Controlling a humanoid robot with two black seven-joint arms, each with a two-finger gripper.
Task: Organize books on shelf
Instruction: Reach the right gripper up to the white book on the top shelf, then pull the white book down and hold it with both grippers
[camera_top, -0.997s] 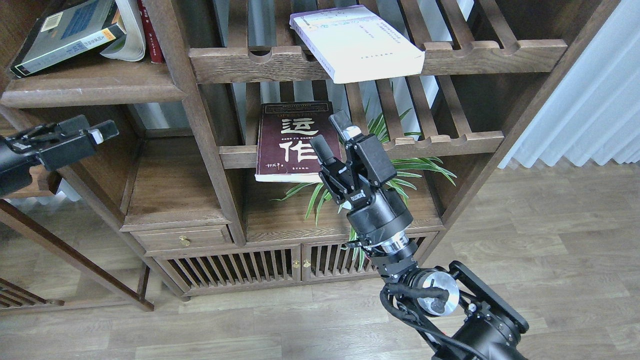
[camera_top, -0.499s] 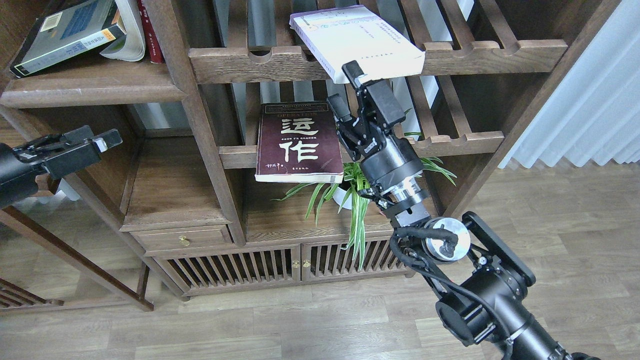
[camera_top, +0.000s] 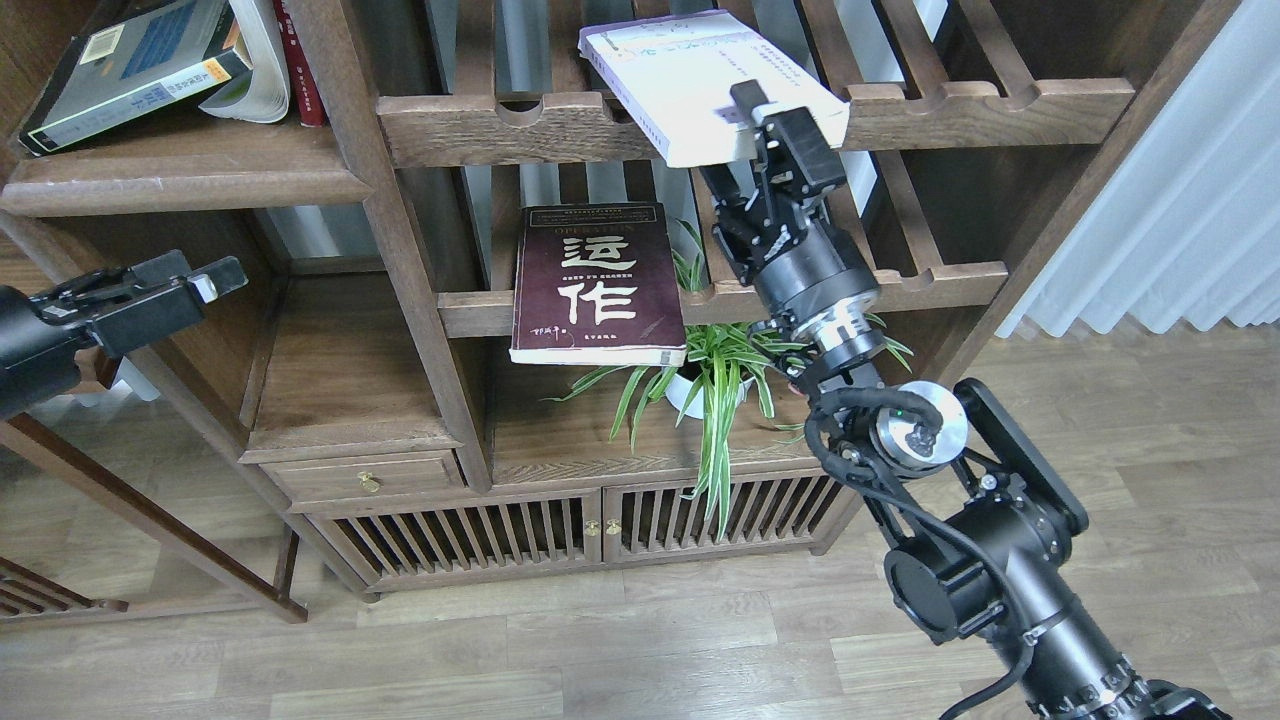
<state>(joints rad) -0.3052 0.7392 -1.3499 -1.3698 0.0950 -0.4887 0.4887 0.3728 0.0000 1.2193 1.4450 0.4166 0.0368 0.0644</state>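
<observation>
Books: 1 white (camera_top: 700, 75) between open right claw (camera_top: 735, 135) fingers; 1 maroon (camera_top: 595, 285); left claw (camera_top: 215, 280) unclear.

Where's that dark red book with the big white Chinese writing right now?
In the head view, the maroon book lies flat at centre on the lower slatted rack, its front edge overhanging the rail, just left of the potted plant and below the white book.

A potted plant (camera_top: 715, 375) beside white curtains (camera_top: 1180, 200), perhaps sheer.
</observation>
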